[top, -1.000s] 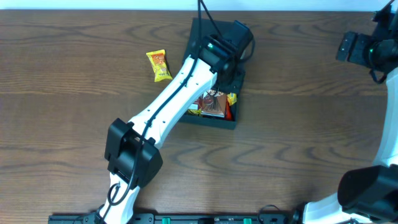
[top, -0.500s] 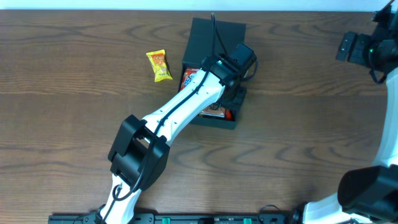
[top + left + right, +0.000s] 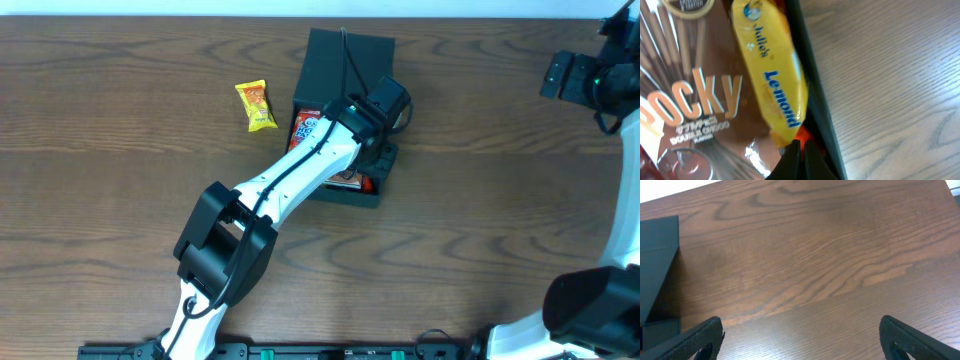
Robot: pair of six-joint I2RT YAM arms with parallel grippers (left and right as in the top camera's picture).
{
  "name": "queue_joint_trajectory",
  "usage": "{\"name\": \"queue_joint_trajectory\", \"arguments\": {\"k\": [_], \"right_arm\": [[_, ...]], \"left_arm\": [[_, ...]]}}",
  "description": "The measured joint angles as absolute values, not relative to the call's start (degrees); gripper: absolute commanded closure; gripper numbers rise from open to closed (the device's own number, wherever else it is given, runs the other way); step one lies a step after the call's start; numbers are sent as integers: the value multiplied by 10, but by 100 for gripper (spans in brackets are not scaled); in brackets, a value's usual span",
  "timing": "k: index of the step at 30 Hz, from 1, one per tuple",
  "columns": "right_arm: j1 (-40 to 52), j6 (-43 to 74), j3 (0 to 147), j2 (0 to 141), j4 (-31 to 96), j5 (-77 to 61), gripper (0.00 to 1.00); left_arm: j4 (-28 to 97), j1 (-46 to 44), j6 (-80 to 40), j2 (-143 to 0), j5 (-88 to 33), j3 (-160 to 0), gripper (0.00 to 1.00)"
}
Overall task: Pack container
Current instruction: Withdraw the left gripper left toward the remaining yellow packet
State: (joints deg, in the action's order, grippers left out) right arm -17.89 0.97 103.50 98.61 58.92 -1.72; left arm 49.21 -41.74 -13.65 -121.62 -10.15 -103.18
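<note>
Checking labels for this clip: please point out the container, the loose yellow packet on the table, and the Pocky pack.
container (image 3: pixel 325 60): overhead view, on its open flap lid.
loose yellow packet (image 3: pixel 257 106): overhead view, middle of the wrapper.
Pocky pack (image 3: pixel 695 100): left wrist view, on the printed front.

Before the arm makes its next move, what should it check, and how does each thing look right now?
1. Lid open: ok.
2. Left gripper carrying nothing: ok, its tips are together with nothing between them.
3. Lemon packet inside the box: ok, it lies along the wall.
4. All snacks packed: not ok, one yellow packet lies on the table.
5. Right gripper out of the way: ok, open, off to the side.
6. Room left in the box: cannot tell, the arm covers it.
</note>
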Motion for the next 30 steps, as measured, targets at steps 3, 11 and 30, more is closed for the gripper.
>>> {"name": "queue_joint_trajectory", "arguments": {"k": [3,11,30], "right_arm": [[-179,10,1035,986,589,-17,1],[-179,10,1035,986,590,-17,1],[-179,10,1035,986,590,-17,1]], "left_arm": [[490,-417,-136,-1218,-102,-1032,94],[479,-417,-136,-1237,-102,-1032,94],[463,-417,-135,-1232,-76,-1032,94]]}}
